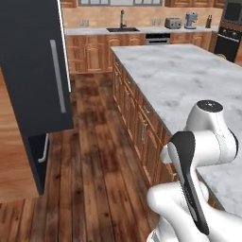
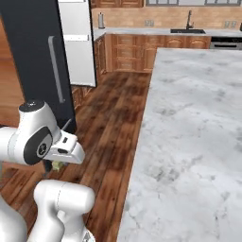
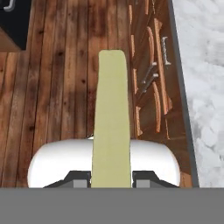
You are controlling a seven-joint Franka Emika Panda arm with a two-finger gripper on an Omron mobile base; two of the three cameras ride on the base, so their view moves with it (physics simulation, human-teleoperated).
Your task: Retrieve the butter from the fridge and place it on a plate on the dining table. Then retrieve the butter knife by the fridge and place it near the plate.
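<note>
hand view: claw (image 3: 111, 177) pinching the butter (image 3: 111, 113) by one end, most of it sticking out ahead over the floor (image 3: 52, 96). any jolt could slip it loose.

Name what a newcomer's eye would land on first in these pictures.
First, the butter, a pale yellow stick clamped in the claw and jutting out over the wooden floor. Next, the broad marble dining table at the arm's right. Then the black fridge door with its grey bar handle, at the left.
</note>
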